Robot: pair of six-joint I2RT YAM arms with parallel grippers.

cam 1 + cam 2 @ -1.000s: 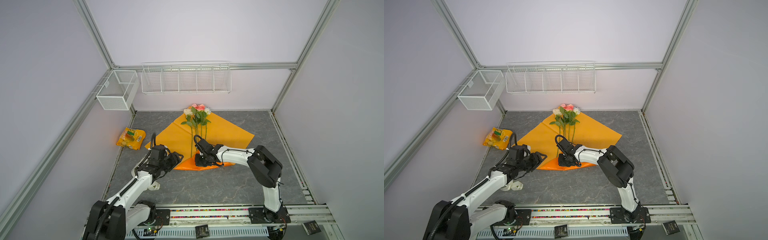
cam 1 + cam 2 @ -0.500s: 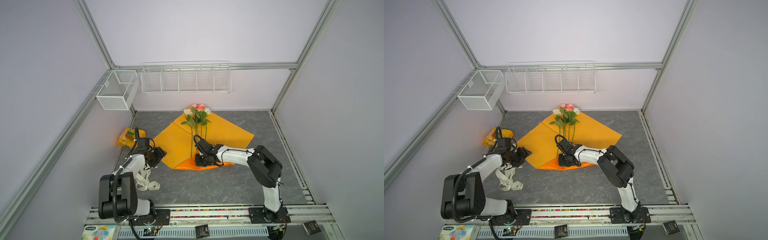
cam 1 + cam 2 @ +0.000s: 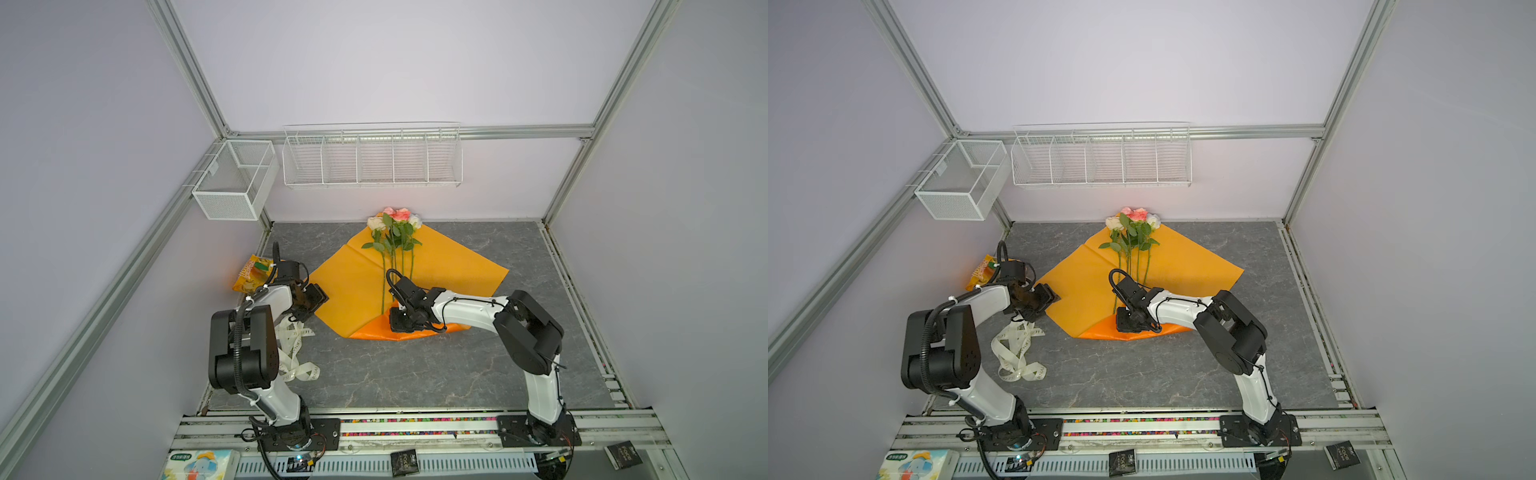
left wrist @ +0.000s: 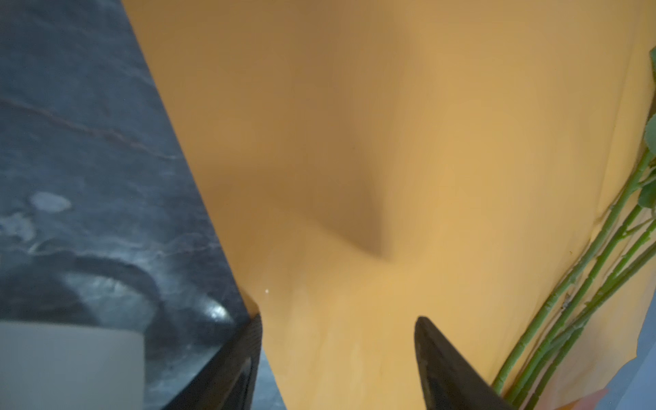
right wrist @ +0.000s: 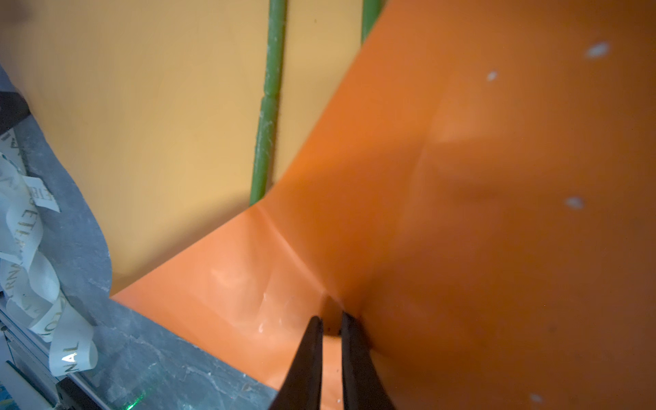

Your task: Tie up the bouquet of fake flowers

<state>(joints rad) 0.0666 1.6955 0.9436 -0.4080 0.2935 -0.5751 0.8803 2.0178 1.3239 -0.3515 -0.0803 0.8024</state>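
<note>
Bouquet [image 3: 395, 239] flat on orange paper [image 3: 453, 266], mid-bench [image 3: 415, 374]; heads at 12 o'clock, stems running to 6 o'clock. Right jaws nearly closed on crease of paper flap folded over stem ends at 6 o'clock corner, seemingly pinching it. Left jaws open, straddling paper's 9 o'clock corner, holding nothing. Cream ribbon [image 3: 1017, 353] loose at 8 o'clock. Judgement: light; stems thin, stiffish, prone to roll; paper slick, creases easily; petals crushable. Grip bare stems below leaves, through paper.
</note>
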